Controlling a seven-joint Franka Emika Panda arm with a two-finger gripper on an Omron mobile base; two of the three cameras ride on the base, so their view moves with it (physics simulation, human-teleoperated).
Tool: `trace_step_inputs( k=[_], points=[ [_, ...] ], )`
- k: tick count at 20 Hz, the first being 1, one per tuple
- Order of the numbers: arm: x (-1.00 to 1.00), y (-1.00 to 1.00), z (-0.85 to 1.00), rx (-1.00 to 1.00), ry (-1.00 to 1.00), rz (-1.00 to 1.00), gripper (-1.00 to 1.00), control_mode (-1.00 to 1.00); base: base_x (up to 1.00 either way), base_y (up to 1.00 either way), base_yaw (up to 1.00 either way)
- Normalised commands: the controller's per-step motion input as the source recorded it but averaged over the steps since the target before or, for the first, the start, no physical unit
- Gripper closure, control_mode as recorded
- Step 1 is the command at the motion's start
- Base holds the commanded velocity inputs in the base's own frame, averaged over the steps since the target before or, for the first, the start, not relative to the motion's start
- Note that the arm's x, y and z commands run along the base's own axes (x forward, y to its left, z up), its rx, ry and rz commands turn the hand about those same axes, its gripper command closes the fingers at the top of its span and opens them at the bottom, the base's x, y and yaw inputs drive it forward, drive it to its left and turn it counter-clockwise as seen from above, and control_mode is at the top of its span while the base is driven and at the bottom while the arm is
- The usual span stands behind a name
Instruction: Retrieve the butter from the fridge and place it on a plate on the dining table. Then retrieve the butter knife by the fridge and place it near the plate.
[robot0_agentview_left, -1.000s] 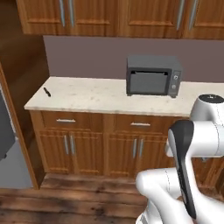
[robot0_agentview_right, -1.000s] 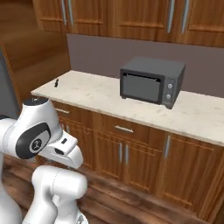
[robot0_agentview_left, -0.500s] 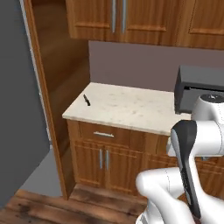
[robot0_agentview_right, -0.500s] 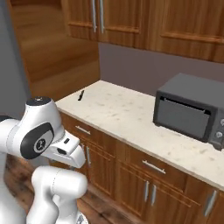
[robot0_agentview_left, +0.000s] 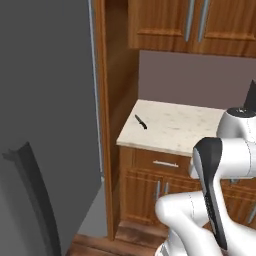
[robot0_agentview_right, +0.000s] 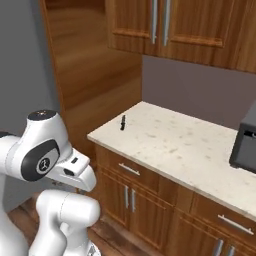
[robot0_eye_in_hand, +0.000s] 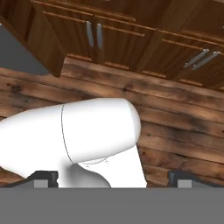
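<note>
Left base view shows the butter knife (robot0_agentview_left: 141, 121) lying on the counter (robot0_agentview_left: 175, 127) beside the grey fridge (robot0_agentview_left: 47, 100), while the gripper (robot0_eye_in_hand: 113, 178) has its fingers (robot0_eye_in_hand: 43, 177) spread wide, holding nothing.

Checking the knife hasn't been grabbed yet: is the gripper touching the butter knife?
Apart. Left base view shows the butter knife alone on the counter; hand view shows the gripper over wooden floor.

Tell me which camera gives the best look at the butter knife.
The left base view: the butter knife lies dark against the pale counter, near its left edge. The right base view shows it too, foreshortened into a short stub. The hand view faces floor and cabinets instead.
</note>
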Motion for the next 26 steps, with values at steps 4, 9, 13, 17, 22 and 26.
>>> trace_step_inputs(
  k=[4, 9, 13, 17, 22, 26],
  points=[
    [0.00, 0.00, 0.00, 0.00, 0.00, 0.00, -1.00, 1.00, 0.80, 0.32, -0.10],
    [0.00, 0.00, 0.00, 0.00, 0.00, 0.00, -1.00, 1.00, 0.66, 0.06, 0.02],
    [0.00, 0.00, 0.00, 0.00, 0.00, 0.00, -1.00, 1.00, 0.74, -0.10, 0.03],
    [0.00, 0.00, 0.00, 0.00, 0.00, 0.00, -1.00, 1.00, 0.79, -0.15, 0.07],
    [0.00, 0.00, 0.00, 0.00, 0.00, 0.00, -1.00, 1.00, 0.84, 0.00, 0.10],
    [0.17, 0.03, 0.00, -0.01, 0.00, 0.01, -1.00, -1.00, 0.43, 0.03, 0.04]
  ],
)
